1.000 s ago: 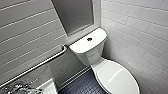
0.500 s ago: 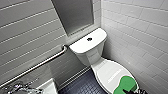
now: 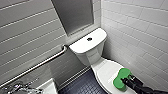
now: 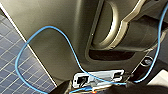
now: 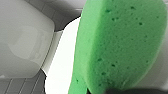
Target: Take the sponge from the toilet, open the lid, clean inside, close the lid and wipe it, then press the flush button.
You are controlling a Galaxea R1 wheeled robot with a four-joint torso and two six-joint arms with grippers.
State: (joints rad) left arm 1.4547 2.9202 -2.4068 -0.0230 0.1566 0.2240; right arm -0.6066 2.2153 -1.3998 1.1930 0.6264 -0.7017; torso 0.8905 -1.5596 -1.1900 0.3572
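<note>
– R gripper (image 3: pixel 125 82) status?
– Pinching sponge (image 3: pixel 121 78) at its middle; arm comes in from lower right.
– Sponge pos.?
– On lid (image 3: pixel 106 72), toward its front-right side.
– Lid?
– Down over bowl. Toilet (image 3: pixel 87 53) sits in corner betw. tiled walls; button (image 3: pixel 89 39) at centre of tank top, well apart from sponge. Grab bar (image 3: pixel 37 65) on left wall.

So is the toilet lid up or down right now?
Down. The lid lies flat on the toilet, its white top facing up, with the sponge over its front end.
</note>
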